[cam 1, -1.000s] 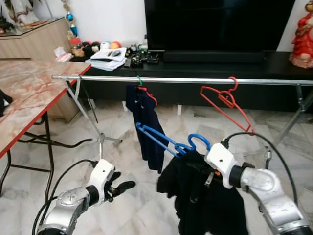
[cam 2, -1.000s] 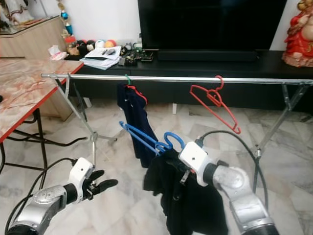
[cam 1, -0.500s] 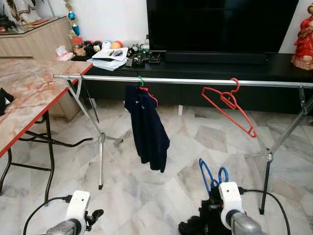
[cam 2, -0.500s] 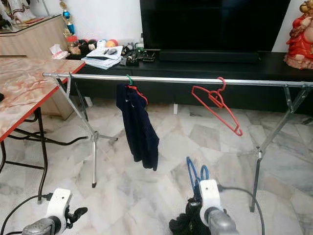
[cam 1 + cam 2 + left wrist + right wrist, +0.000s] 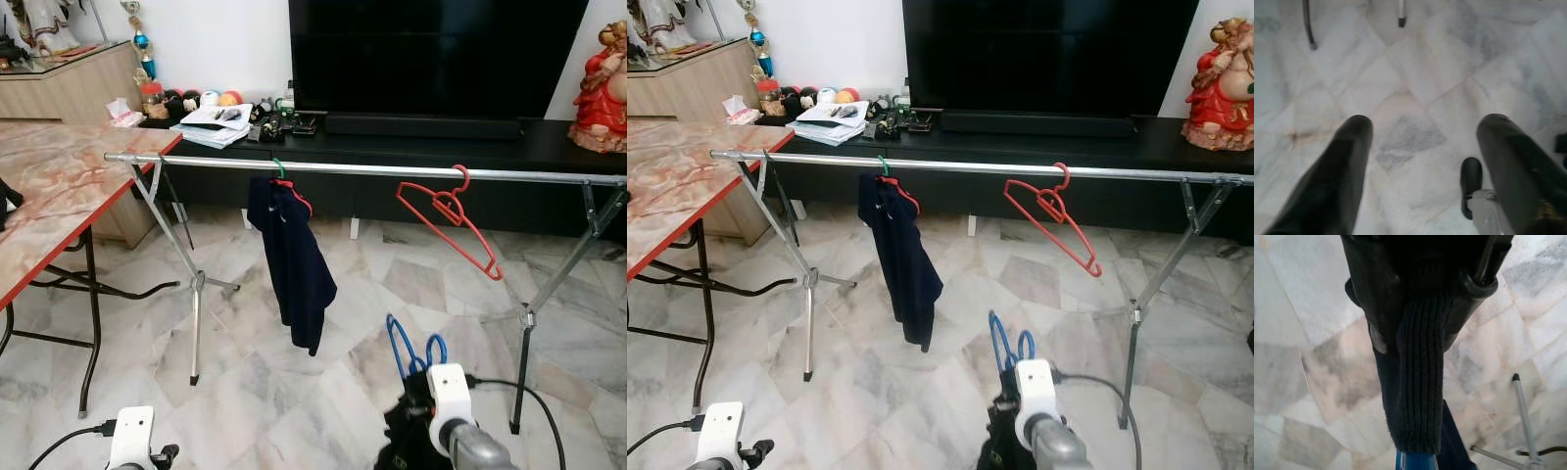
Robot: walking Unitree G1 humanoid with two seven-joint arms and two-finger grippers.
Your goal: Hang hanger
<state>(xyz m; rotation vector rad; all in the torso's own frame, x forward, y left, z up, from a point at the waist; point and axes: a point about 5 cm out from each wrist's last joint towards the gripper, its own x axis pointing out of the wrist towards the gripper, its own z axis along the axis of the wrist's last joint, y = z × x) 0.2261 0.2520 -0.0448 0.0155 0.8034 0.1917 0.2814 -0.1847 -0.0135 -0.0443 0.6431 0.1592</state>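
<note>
A silver clothes rail (image 5: pixel 372 169) runs across the room at waist height. On it hang a navy garment (image 5: pixel 292 257) on a green hanger and a bare red hanger (image 5: pixel 449 213), tilted. Low at the bottom right, my right gripper (image 5: pixel 1420 308) is shut on a blue hanger (image 5: pixel 409 346) that carries a black knitted garment (image 5: pixel 1418 382); the hanger's hook points up, well below the rail. My left gripper (image 5: pixel 1420 147) hangs open over the marble floor at the bottom left, holding nothing.
A marble-topped table with a red edge (image 5: pixel 59 196) stands at the left. Behind the rail is a black TV cabinet (image 5: pixel 411 132) with clutter and a red statue (image 5: pixel 600 69). The rack's legs (image 5: pixel 196 304) (image 5: pixel 529 323) stand on the floor. The rail is bare between the two hangers.
Both arms have dropped low. The blue hanger with the black garment came down from below the rail to somewhat lower, still in my right gripper.
</note>
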